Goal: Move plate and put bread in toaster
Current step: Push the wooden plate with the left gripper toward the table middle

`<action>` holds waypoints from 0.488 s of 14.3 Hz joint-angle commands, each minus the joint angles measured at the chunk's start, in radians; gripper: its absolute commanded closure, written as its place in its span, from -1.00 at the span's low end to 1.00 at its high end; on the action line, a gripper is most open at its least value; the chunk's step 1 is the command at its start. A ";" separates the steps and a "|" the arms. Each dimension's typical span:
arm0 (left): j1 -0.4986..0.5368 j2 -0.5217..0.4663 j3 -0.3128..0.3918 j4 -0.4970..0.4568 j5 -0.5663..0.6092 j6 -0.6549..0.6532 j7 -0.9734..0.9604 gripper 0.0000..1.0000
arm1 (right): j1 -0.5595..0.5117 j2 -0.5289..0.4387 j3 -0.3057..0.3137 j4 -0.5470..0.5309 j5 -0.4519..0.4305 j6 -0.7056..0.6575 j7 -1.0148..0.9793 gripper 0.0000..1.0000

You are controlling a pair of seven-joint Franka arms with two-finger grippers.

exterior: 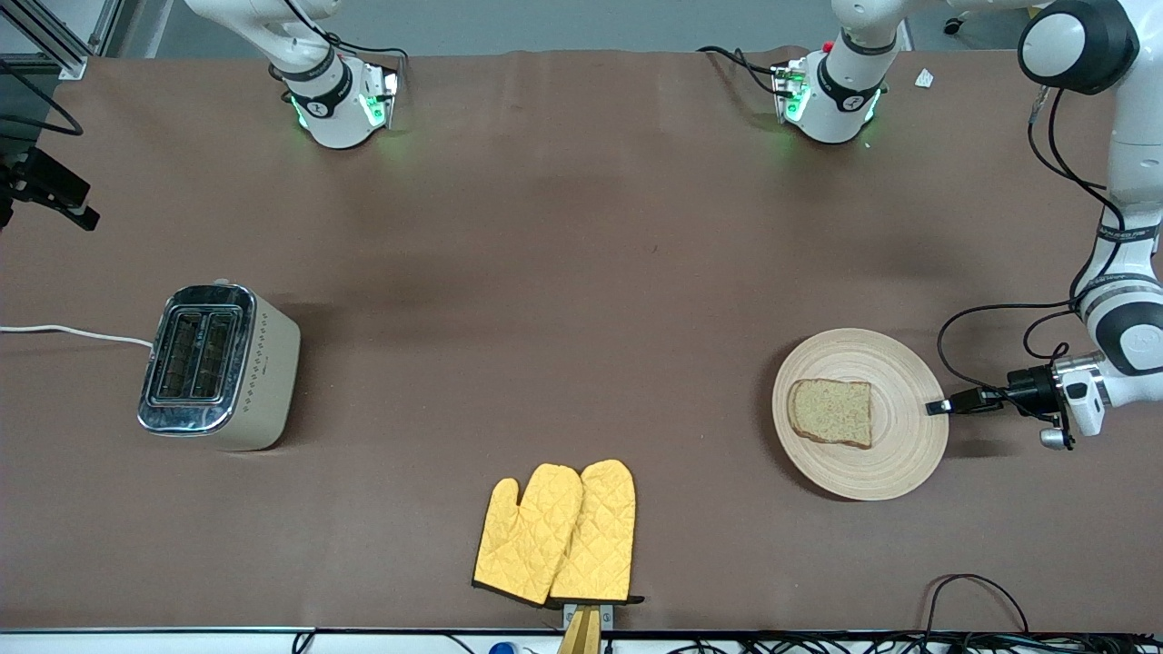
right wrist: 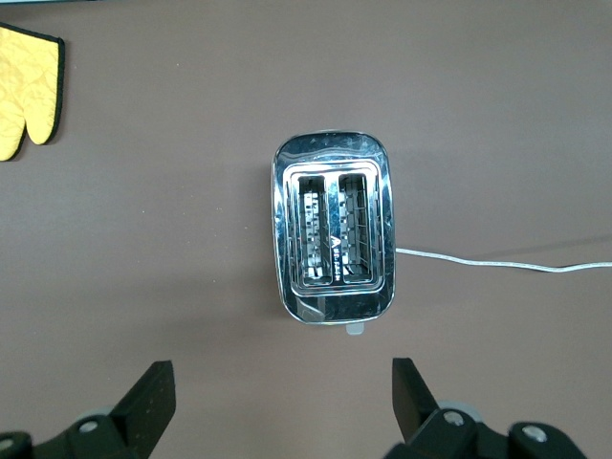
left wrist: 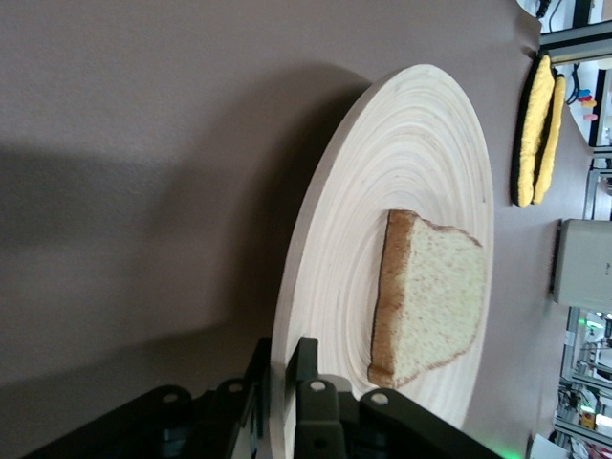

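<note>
The round beige plate (exterior: pixel 895 454) lies toward the left arm's end of the table, with the bread (exterior: pixel 831 411) slice on it. My left gripper (exterior: pixel 936 407) is shut on the plate's rim at the edge toward the left arm's end. In the left wrist view its fingers (left wrist: pixel 311 368) pinch the plate (left wrist: pixel 421 153) rim from both sides, close to the bread (left wrist: pixel 435 296). The cream toaster (exterior: pixel 218 368) stands toward the right arm's end, both slots empty. My right gripper (right wrist: pixel 282 392) is open and empty high over the table beside the toaster (right wrist: pixel 335 229); it is at the left edge of the front view.
Two yellow oven mitts (exterior: pixel 559 536) lie at the table edge nearest the front camera, between toaster and plate. The toaster's white cord (exterior: pixel 64 331) runs off the right arm's end of the table. Black cables trail beside the left gripper.
</note>
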 commanded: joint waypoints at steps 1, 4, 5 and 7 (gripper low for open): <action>0.001 0.006 -0.007 0.006 -0.012 -0.042 0.010 1.00 | -0.024 -0.004 0.015 -0.004 0.014 0.003 -0.007 -1.00; -0.001 -0.002 -0.062 0.006 -0.013 -0.101 0.001 1.00 | -0.024 -0.004 0.015 -0.004 0.014 0.005 -0.007 -1.00; -0.002 -0.004 -0.093 0.006 -0.013 -0.121 -0.004 1.00 | -0.024 -0.004 0.015 -0.004 0.014 0.005 -0.007 -1.00; -0.005 -0.004 -0.166 0.004 -0.015 -0.130 -0.027 1.00 | -0.024 -0.004 0.015 -0.004 0.014 0.003 -0.005 -1.00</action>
